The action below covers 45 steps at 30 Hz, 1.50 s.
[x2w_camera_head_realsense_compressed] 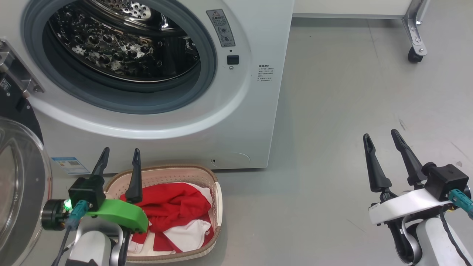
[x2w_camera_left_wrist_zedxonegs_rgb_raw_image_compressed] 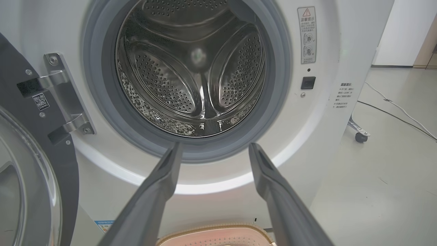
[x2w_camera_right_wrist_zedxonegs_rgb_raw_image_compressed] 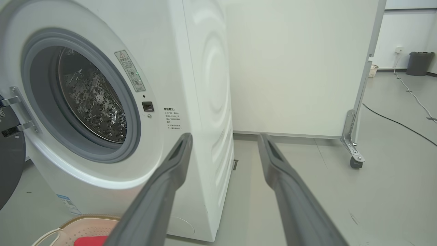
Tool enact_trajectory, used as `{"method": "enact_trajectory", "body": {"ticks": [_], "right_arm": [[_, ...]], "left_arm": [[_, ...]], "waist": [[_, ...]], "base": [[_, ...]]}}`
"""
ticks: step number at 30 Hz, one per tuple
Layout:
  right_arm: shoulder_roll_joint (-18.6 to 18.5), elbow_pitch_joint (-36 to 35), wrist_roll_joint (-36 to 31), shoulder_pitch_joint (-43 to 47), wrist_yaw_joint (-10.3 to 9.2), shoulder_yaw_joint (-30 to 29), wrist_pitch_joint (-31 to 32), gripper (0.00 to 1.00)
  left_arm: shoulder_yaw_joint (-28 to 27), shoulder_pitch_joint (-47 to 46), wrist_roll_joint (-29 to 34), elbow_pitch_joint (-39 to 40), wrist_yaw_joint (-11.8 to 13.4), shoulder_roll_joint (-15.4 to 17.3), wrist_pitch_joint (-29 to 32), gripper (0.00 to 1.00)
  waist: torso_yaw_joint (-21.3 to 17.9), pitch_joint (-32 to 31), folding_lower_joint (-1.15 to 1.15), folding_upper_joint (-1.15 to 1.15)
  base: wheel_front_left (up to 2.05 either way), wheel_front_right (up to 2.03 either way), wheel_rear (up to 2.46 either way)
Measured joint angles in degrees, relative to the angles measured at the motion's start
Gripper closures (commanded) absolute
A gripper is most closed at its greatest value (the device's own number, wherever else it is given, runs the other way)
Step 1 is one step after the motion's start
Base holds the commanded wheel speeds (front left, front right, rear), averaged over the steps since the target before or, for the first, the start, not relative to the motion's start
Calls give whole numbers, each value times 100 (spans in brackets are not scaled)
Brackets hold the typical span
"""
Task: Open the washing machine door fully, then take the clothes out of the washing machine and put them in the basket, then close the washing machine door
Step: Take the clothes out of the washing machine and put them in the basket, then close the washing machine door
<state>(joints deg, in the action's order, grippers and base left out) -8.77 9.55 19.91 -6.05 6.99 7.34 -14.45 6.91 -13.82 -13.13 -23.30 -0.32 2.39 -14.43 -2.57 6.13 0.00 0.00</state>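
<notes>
Perforated steel drum (x2w_camera_head_realsense_compressed: pixel 122 48) of the big white front-loading washing machine (x2w_camera_head_realsense_compressed: pixel 255 111) reads empty in my head and left wrist views. The soft red and white fabric clothes (x2w_camera_head_realsense_compressed: pixel 173 207) lie heaped in the small cream perforated plastic basket (x2w_camera_head_realsense_compressed: pixel 166 169) on the floor at the machine's foot, so I judge only the door-closing step is outstanding. Key relation: the large round washing machine door (x2w_camera_head_realsense_compressed: pixel 16 184), black-rimmed with a bulging clear glass bowl, stands swung out at 9 o'clock from the left gripper (x2w_camera_head_realsense_compressed: pixel 121 150), near it, with its steel hinge bracket (x2w_camera_head_realsense_compressed: pixel 18 70) at about 11 o'clock. The right gripper (x2w_camera_head_realsense_compressed: pixel 380 133) sits well apart at 3 o'clock over bare floor, so the left arm is nearer. Both pairs of jaws are spread wide and hold nothing. The left gripper hovers over the basket's left end, fingers aimed at 12 o'clock. I expect to reach behind the door's outer face and push it toward 1 o'clock. Surface: smooth grey floor (x2w_camera_head_realsense_compressed: pixel 351 92). A castor-footed metal frame (x2w_camera_head_realsense_compressed: pixel 414 37) at 2 o'clock looks clear of the swing.
</notes>
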Motion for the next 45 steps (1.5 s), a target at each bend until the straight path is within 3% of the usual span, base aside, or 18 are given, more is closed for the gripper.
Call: {"method": "enact_trajectory", "body": {"ticks": [19,45], "right_arm": [[116,-71,-32,79,0,-85,0,0],[135,-118,-34,80,0,-109,0,0]], "left_arm": [[4,474,-197,709,1,-8,-1,0],[121,604,-334,1016,71,-8,-1,0]], "waist": [[-56,-9,0,0],[-64,91,0,0]], "base": [[0,0,0],[0,0,0]]}}
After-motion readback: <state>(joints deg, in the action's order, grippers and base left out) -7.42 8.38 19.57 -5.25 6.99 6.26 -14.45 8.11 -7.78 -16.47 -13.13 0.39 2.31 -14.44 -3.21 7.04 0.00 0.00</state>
